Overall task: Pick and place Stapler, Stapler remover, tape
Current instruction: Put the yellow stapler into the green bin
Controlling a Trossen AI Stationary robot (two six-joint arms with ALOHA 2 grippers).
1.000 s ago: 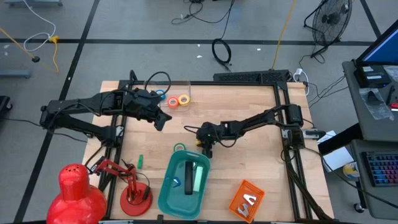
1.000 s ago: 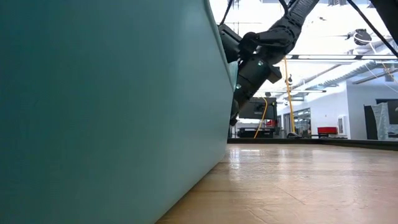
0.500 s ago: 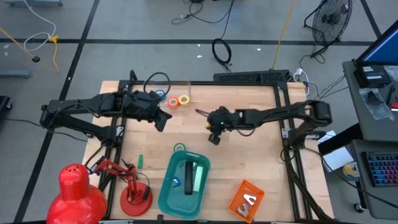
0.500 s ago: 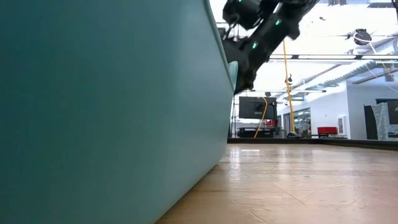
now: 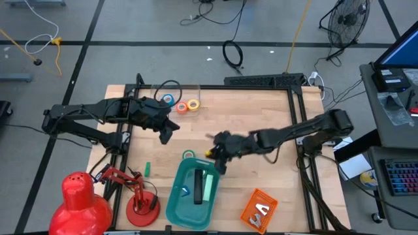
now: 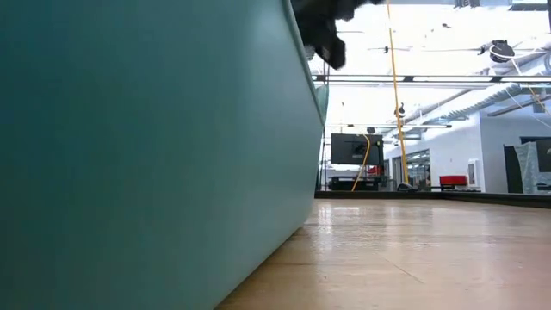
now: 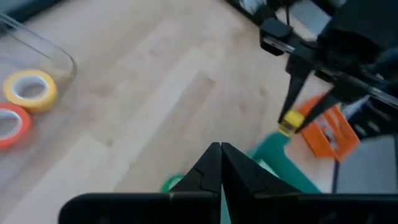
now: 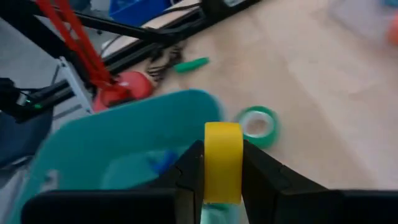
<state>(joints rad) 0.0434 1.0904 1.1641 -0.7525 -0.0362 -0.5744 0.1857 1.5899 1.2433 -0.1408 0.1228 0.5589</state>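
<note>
My left end effector (image 5: 167, 132) hangs empty, fingers pressed together, above the tabletop (image 5: 261, 111) near the orange tape roll (image 5: 181, 107) and a yellow one (image 5: 192, 104). Rightward, a green tape roll (image 8: 257, 125) lies beside the teal bin (image 5: 175, 202). My right end effector (image 8: 222, 163) pinches another yellow tape roll (image 8: 223, 160) over the bin's rim, likely to drop it inside.

The wooden table (image 5: 261, 111) carries a teal tray (image 5: 175, 199) directly beneath the right jaws, a green tape roll (image 5: 188, 155) just beside them, an orange box (image 5: 259, 209), a small green block (image 5: 147, 169) and a red lamp (image 5: 137, 196).
</note>
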